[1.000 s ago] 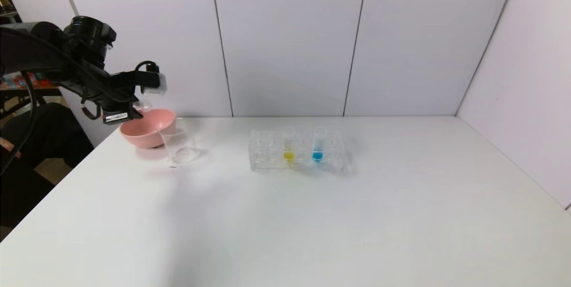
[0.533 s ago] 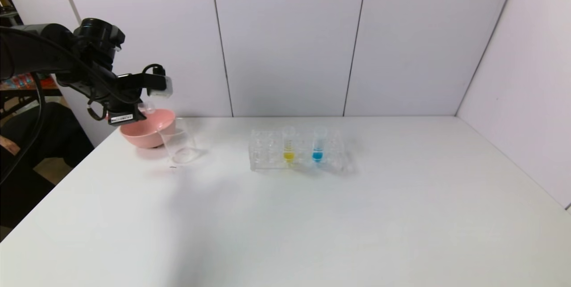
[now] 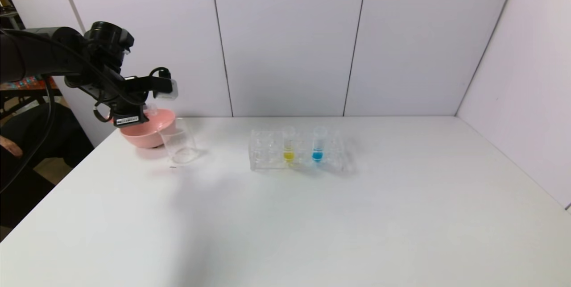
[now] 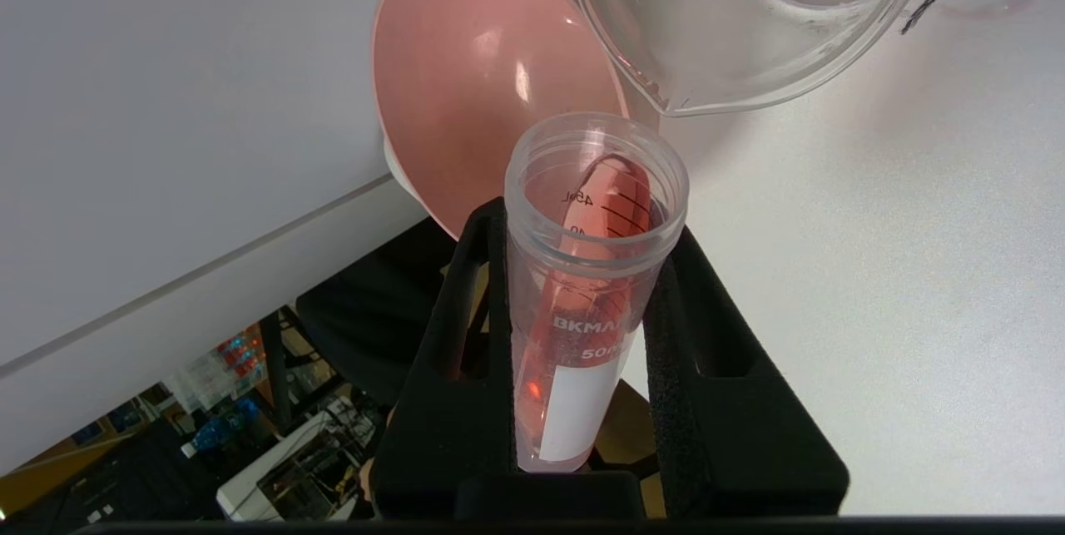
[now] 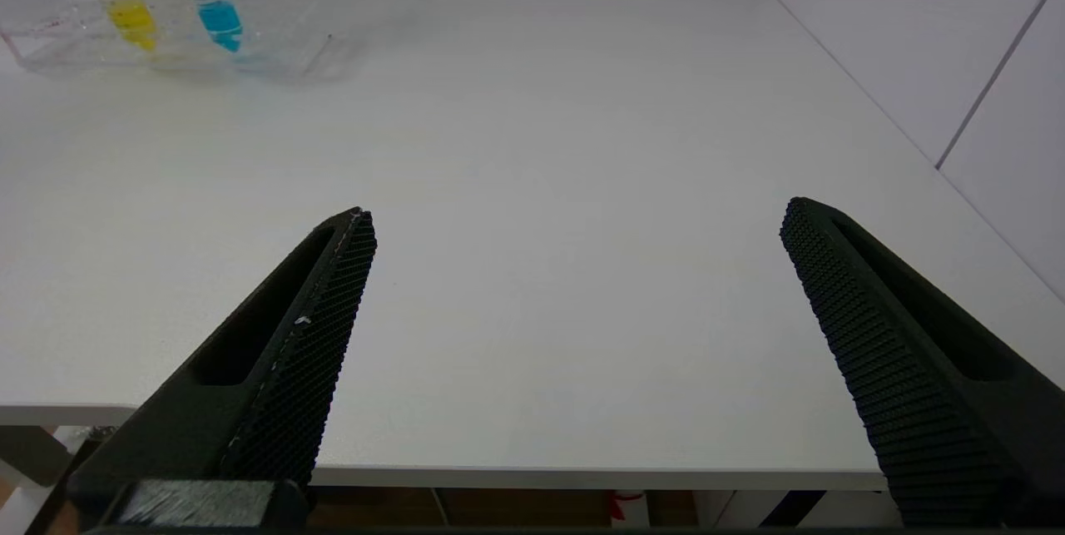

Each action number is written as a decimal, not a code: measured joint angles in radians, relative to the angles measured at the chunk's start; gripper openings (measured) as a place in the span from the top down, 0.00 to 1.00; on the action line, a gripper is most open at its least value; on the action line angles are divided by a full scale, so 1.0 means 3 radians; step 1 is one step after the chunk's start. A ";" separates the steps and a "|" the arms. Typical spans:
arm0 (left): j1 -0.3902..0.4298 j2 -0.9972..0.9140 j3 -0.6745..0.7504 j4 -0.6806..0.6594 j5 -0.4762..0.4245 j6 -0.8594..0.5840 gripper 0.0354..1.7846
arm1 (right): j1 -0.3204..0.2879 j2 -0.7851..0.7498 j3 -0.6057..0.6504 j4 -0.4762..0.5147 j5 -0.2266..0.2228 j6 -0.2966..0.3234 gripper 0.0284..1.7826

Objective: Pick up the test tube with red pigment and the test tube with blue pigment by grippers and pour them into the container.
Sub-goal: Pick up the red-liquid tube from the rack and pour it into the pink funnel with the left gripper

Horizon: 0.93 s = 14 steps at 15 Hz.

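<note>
My left gripper [image 3: 148, 109] is shut on the test tube with red pigment [image 4: 595, 269], a clear graduated tube. The tube is tilted, and its red liquid lies along the wall up toward the open mouth. The mouth hangs above the pink bowl's rim, just left of the container [image 3: 178, 140], a clear beaker [image 4: 749, 27] holding no colour. The test tube with blue pigment [image 3: 317, 146] stands upright in the clear rack [image 3: 267, 153]; it also shows in the right wrist view [image 5: 218, 7]. My right gripper [image 5: 578, 215] is open and holds nothing at the table's near edge.
A pink bowl [image 3: 149, 133] touches the beaker's left side at the table's back left corner. A yellow-liquid tube [image 3: 288, 146] stands in the rack left of the blue one. White wall panels close off the back and right.
My left arm has carried the red tube a little to the right, toward the beaker. The rack, its tubes and the right gripper have not moved.
</note>
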 joint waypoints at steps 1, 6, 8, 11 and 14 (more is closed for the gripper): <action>-0.0002 0.0003 0.0000 0.0000 0.0000 -0.0001 0.76 | 0.0000 0.0000 0.0000 0.0000 0.0000 0.0000 0.00; -0.0011 0.0004 0.0000 0.0021 -0.0013 0.0004 0.76 | 0.0000 0.0000 0.0000 0.0000 0.0000 0.0000 0.00; -0.0021 0.0004 -0.0011 0.0074 -0.0041 0.0009 0.76 | 0.0000 0.0000 0.0000 0.0000 0.0000 0.0000 0.00; -0.0034 0.0004 -0.0024 0.0116 -0.0104 0.0019 0.76 | 0.0000 0.0000 0.0000 0.0000 0.0000 0.0000 0.00; -0.0035 0.0004 -0.0026 0.0140 -0.0191 0.0035 0.76 | 0.0000 0.0000 0.0000 0.0000 0.0000 0.0000 0.00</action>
